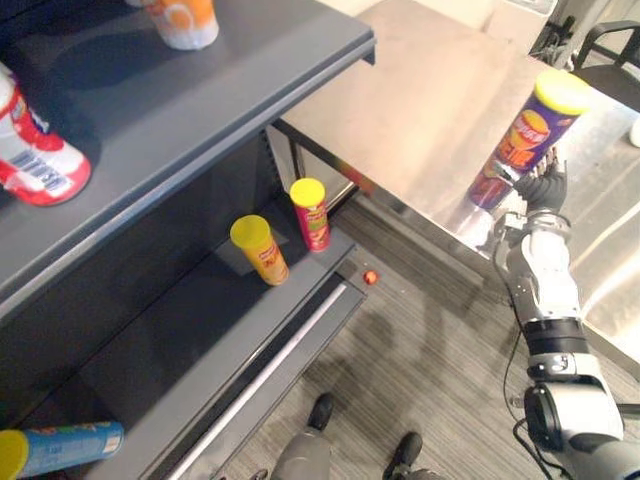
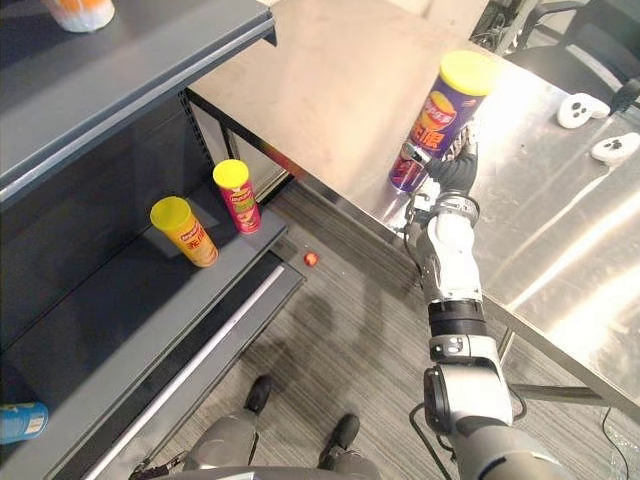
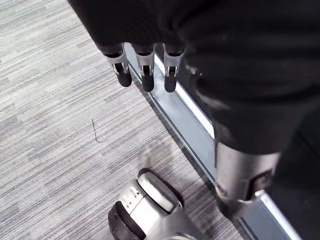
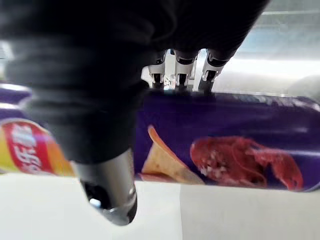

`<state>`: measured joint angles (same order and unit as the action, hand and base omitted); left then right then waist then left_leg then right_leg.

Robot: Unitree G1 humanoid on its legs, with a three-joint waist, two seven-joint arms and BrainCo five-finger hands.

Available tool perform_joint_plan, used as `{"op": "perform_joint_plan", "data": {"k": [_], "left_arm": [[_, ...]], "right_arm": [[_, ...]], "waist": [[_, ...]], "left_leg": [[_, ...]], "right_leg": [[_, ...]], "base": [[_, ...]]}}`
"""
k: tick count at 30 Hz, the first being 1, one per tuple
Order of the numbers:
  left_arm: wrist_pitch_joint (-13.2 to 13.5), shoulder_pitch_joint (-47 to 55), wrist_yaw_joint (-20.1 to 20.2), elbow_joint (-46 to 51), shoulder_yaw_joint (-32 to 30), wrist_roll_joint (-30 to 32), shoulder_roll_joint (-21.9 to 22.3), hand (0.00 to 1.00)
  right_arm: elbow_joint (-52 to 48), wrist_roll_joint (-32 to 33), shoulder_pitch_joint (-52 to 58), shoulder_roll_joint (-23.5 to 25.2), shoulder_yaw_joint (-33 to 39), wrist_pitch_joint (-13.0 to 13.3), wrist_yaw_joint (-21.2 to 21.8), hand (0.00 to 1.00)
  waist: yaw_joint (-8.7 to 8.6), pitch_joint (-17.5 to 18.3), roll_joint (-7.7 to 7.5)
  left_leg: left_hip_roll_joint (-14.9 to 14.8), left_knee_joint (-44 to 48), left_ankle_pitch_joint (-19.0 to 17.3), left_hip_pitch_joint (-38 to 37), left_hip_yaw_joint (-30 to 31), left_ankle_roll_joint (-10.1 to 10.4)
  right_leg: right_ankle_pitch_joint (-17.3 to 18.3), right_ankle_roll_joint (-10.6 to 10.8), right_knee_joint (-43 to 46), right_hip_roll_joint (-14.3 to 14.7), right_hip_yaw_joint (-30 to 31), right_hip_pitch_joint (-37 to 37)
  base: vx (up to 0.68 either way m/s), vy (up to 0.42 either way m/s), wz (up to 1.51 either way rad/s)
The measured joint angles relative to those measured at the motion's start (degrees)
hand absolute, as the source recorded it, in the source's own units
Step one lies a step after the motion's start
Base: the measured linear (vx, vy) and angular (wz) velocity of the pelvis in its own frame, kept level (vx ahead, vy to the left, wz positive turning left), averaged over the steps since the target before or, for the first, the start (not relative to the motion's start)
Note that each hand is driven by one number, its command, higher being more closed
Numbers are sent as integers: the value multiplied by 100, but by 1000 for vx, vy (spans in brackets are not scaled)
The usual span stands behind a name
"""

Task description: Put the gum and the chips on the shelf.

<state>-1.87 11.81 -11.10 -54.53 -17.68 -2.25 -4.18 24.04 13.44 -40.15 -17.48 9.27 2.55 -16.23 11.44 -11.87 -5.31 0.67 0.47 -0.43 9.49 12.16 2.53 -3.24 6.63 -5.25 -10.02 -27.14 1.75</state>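
Your right hand (image 2: pixel 456 166) closing round a tall purple chips can with yellow lid (image 2: pixel 441 112), upright at the edge of the steel counter (image 2: pixel 330 80), left hand (image 3: pixel 145 75) loose-fingered near the dark grey shelf (image 1: pixel 200 105)

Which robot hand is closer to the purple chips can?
The right. Its right hand is closing on the purple chips can; the left hand hangs low over the carpet by the shelf.

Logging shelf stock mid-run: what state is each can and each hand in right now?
purple chips can: upright, lid on, not yet gripped.
right hand: closing on the purple chips can.
left hand: open, empty.
yellow can: upright on lower shelf, lid on.
red can: upright beside it, lid on.
blue can: lying on its side.
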Motion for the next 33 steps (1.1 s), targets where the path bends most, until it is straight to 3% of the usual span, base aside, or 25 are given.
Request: {"op": "perform_joint_plan", "data": {"k": [14, 22, 27, 33], "left_arm": [[2, -86, -105, 94, 203, 1, -41, 0], [-7, -80, -103, 143, 154, 19, -31, 0], [-81, -34, -72, 143, -28, 76, -19, 0], [-132, 9, 26, 127, -250, 76, -25, 0]], "right_arm": [[182, -218, -442, 53, -95, -80, -121, 100], [-1234, -238, 580, 291, -266, -105, 118, 100], [-2435, -234, 1249, 283, -136, -63, 428, 100], [-2846, -201, 1937, 306, 126, -52, 653, 100]], "waist": [[126, -164, 7], [100, -163, 2], [-51, -124, -43], [-196, 13, -145]], "left_leg": [[-1, 37, -1, 20, 30, 1], [-48, 9, -13, -223, -158, 11], [-76, -54, -17, -432, -283, 15], [-102, -88, -19, -578, -405, 18]], "right_leg": [[1, 0, 3, 0, -27, -10], [0, 0, 28, 11, 179, -127], [0, 1, 38, 16, 319, -231], [-3, 3, 48, 29, 446, -290]], "base": [[5, 8, 2], [-10, 13, -13], [-8, 15, -12], [9, 6, -12]]}}
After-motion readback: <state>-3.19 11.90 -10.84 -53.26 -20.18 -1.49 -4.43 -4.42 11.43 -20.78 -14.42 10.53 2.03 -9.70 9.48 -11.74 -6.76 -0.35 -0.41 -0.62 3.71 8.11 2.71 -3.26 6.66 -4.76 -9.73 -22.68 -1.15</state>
